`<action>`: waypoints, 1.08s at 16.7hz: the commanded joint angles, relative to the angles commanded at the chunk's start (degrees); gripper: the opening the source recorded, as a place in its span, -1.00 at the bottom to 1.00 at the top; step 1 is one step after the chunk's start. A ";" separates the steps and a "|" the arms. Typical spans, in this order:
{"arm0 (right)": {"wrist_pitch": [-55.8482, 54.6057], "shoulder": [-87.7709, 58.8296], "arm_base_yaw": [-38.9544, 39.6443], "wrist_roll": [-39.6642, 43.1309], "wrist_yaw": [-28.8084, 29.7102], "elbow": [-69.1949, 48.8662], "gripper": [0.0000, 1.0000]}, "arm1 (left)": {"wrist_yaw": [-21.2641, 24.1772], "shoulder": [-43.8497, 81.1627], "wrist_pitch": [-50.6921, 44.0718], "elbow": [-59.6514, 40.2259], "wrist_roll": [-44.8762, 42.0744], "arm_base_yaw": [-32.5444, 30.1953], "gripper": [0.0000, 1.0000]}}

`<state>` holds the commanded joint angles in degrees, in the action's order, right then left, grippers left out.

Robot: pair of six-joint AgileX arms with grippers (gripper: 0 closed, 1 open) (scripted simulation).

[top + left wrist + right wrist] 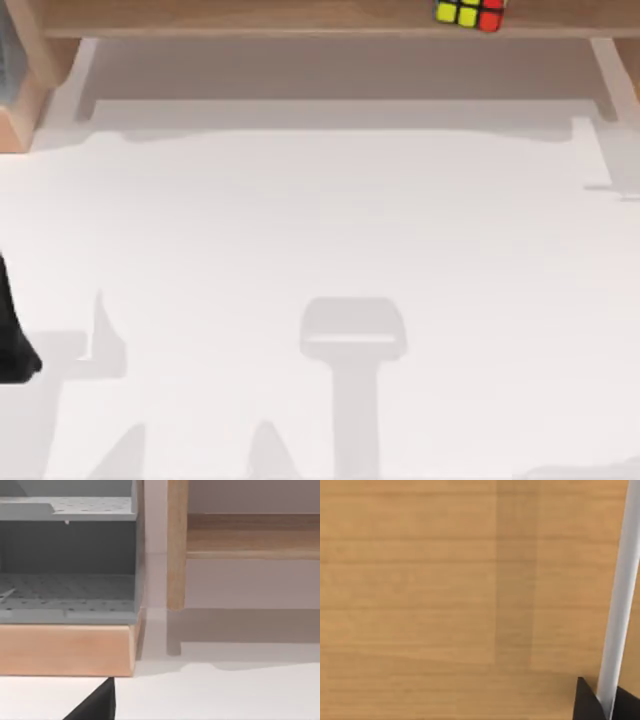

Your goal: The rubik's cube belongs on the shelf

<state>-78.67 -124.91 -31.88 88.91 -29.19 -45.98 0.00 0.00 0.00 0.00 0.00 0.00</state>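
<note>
The rubik's cube [468,14], with yellow and red stickers on a black grid, rests on the shelf [250,18], right of the middle of the long light-brown board at the table's far edge. The picture's upper edge cuts the cube off. My left arm [14,345] shows as a dark shape at the table's left edge, far from the cube. A black part of my left gripper [95,706] hangs over the white table, facing a shelf support post [176,545]. The right wrist view looks at a surface of wooden planks, with a black piece of my right gripper [587,705] at the corner.
A grey perforated rack [67,555] on a wooden base [65,650] stands at the table's far left, beside the shelf's left support [60,60]. The white table [330,230] stretches in front of the shelf and carries soft shadows.
</note>
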 joint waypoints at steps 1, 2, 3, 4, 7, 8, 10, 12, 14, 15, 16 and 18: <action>1.19 -0.86 0.75 0.03 0.67 -2.26 -1.00 | 0.00 0.00 0.00 0.00 0.00 0.00 1.00; 2.43 -1.77 1.52 0.09 1.37 -4.66 -1.00 | 0.00 0.00 0.00 0.00 0.00 0.00 1.00; 3.65 -2.63 2.26 0.13 2.07 -6.85 -1.00 | 0.00 0.00 0.00 0.00 0.00 0.00 1.00; 4.74 -3.32 2.90 0.11 2.68 -8.51 -1.00 | 0.00 0.00 0.00 0.00 0.00 0.00 1.00; 5.91 -3.93 3.59 -0.02 3.37 -9.97 -1.00 | 0.00 0.00 0.00 0.00 0.00 0.00 1.00; 5.91 -3.93 3.59 -0.02 3.37 -9.97 -1.00 | 0.00 0.00 0.00 0.00 0.00 0.00 1.00; 6.00 -3.87 3.22 -0.09 3.37 -9.92 -1.00 | 0.00 0.00 0.00 0.00 0.00 0.00 1.00; 7.21 -5.11 3.60 -0.03 4.00 -12.07 -1.00 | 0.00 0.00 0.00 0.00 0.00 0.00 1.00; 9.41 -6.99 4.56 0.01 4.88 -16.41 -1.00 | 0.00 0.00 0.00 0.00 0.00 0.00 1.00; 10.69 -8.02 5.13 0.05 5.37 -19.01 -1.00 | 0.00 0.00 0.00 0.00 0.00 0.00 1.00; 11.95 -9.04 5.67 0.11 5.87 -21.50 -1.00 | 0.00 0.00 0.00 0.00 0.00 0.00 1.00; 14.08 -10.57 6.57 0.07 6.72 -24.93 -1.00 | 0.00 0.00 0.00 0.00 0.00 0.00 1.00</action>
<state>-64.59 -135.48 -25.31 88.98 -22.47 -70.92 0.00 0.00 0.00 0.00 0.00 0.00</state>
